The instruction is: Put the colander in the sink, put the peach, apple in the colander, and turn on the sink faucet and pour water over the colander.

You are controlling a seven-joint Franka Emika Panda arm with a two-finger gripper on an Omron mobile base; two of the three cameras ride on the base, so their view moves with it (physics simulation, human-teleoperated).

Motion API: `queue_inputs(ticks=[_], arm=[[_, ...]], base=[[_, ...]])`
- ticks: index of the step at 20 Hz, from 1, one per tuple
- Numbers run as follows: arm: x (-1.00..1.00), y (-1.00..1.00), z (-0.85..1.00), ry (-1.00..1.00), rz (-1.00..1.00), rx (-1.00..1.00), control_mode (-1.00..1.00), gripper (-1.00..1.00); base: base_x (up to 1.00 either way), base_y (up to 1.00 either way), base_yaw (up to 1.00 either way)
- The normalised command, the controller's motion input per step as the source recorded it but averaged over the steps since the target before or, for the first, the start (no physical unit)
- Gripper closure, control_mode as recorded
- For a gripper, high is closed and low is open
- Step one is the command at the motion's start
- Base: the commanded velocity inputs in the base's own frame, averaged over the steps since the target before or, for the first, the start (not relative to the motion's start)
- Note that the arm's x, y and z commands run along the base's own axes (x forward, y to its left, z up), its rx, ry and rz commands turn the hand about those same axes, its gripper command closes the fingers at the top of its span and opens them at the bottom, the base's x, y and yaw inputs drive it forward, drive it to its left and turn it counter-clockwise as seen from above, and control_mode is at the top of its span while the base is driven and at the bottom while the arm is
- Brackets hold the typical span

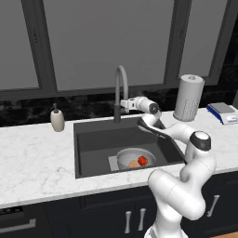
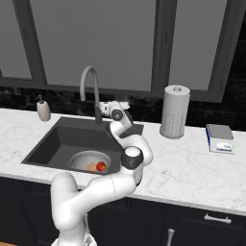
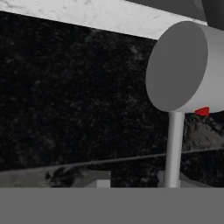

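fruit sitting in colander (image 1: 131, 157); tool (image 1: 124, 104) reaching faucet (image 1: 120, 88) handle, grip state unclear; next needing handle turned for water.

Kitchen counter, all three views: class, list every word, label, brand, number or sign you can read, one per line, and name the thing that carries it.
No readable text in any view.
Flat blue-and-white box-like object at the counter's right end: white front panel, any marks too small to read.
Small beige soap dispenser: plain.
Tall grey perforated paper-towel cylinder: plain.
Grey cylinder in the hand view: a small red mark beneath it, no lettering.
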Motion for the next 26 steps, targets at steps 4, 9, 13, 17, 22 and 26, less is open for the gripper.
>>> queue_inputs(ticks=[4, 9, 13, 17, 22, 26], arm=[[0.2, -0.53, -0.26, 0.02, -0.15, 0.0, -1.0, 1.0], [0.21, -0.63, -0.27, 0.05, -0.16, 0.0, -1.0, 1.0], [0.25, -0.68, -0.26, 0.09, -0.15, 0.0, -1.0, 1.0], [0.23, -0.74, -0.28, 0.11, -0.13, 0.0, -1.0, 1.0], [0.21, -0.81, -0.31, 0.13, -0.1, 0.0, -1.0, 1.0], [0.19, -0.87, -0.32, 0.15, -0.08, 0.0, -1.0, 1.0]], base=[[0.0, 0.0, 0.0], [0.0, 0.0, 0.0], [0.0, 0.0, 0.0], [0.0, 0.0, 0.0], [0.0, 0.0, 0.0], [0.0, 0.0, 0.0]])
